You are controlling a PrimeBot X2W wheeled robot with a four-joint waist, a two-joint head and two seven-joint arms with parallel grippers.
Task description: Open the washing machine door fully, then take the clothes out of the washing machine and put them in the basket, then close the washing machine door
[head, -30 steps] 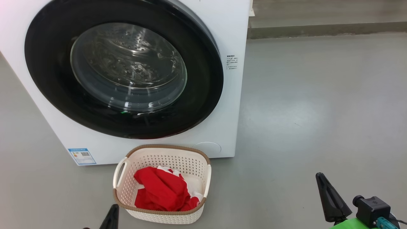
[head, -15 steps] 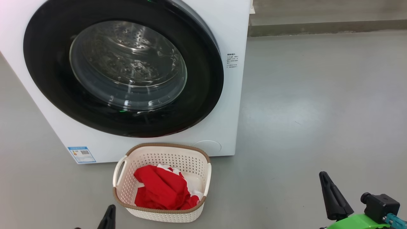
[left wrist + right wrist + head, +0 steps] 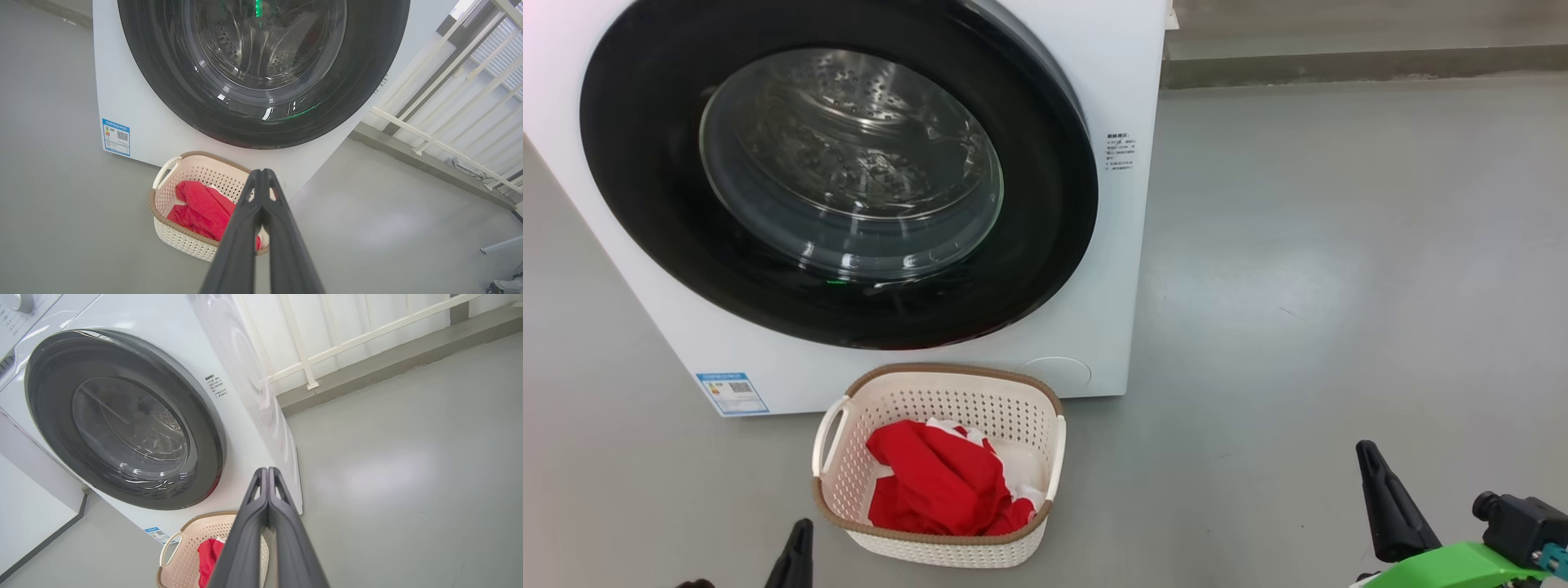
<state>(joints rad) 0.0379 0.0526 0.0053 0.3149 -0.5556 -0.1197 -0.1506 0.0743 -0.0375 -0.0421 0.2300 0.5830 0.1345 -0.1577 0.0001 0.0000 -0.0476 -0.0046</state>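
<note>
The white washing machine [image 3: 1111, 269] stands ahead with its black-rimmed round door [image 3: 1045, 204] shut flat against the front; the steel drum shows through the glass. On the floor before it sits the cream basket [image 3: 837, 498] holding the red and white clothes [image 3: 935, 482]. My left gripper [image 3: 799, 531] is shut and empty, low beside the basket's left front corner. My right gripper [image 3: 1368, 457] is shut and empty over bare floor, far right of the basket. The wrist views show the door [image 3: 367, 73] [image 3: 204, 428], the basket [image 3: 163, 220] [image 3: 186, 559], the clothes [image 3: 196, 208] [image 3: 208, 555], and the shut grippers [image 3: 261, 173] [image 3: 267, 471].
Grey floor [image 3: 1339, 245] spreads open to the right of the machine. A low kerb [image 3: 1339, 65] with a white railing [image 3: 310, 363] runs along the back. A blue sticker [image 3: 731, 394] marks the machine's lower left front.
The head view has shifted a little, so the machine and basket sit slightly higher. Both grippers have stayed at about the same height in view; the right one has drifted right.
</note>
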